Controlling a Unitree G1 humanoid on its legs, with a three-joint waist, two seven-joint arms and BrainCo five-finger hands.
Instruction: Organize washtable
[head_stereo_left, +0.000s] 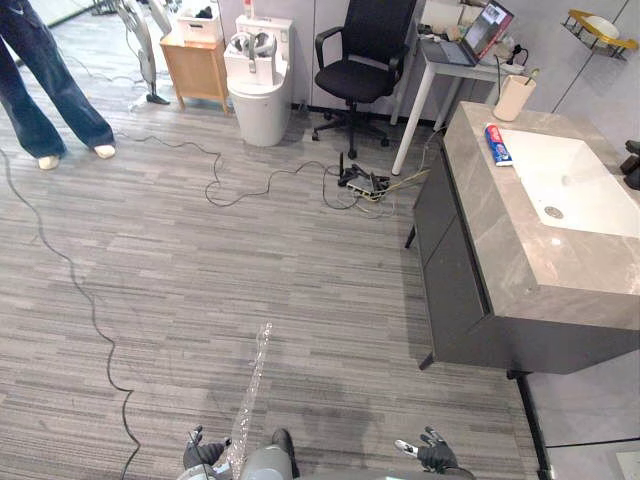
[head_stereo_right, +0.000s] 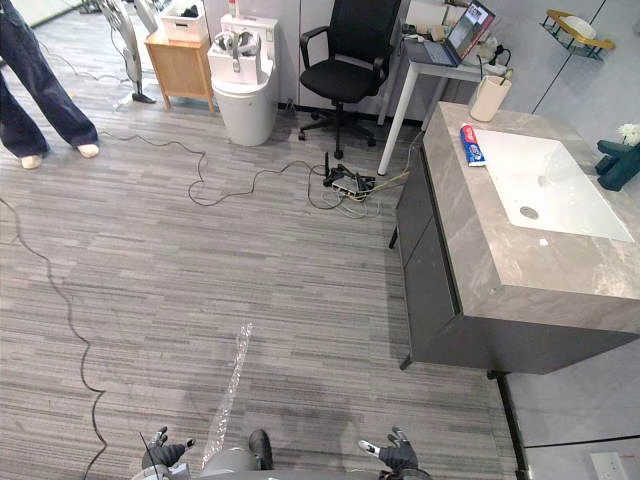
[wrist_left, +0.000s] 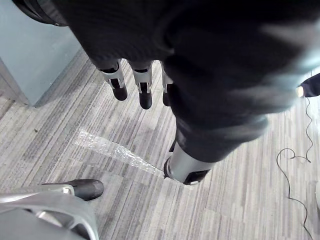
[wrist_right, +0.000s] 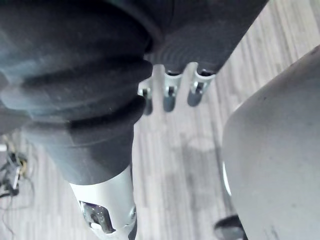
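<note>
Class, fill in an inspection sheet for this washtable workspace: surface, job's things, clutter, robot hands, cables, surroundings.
Surface: grey counter with a white sink set in it.
Job's things: toothpaste lying beside the sink; cup at the far corner.
Clutter: plastic strip on the floor.
Robot hands: left robot hand and right robot hand open, low, holding nothing.
Cables: tangle on the floor near the counter.
Surroundings: chair, toilet, a person's legs.
</note>
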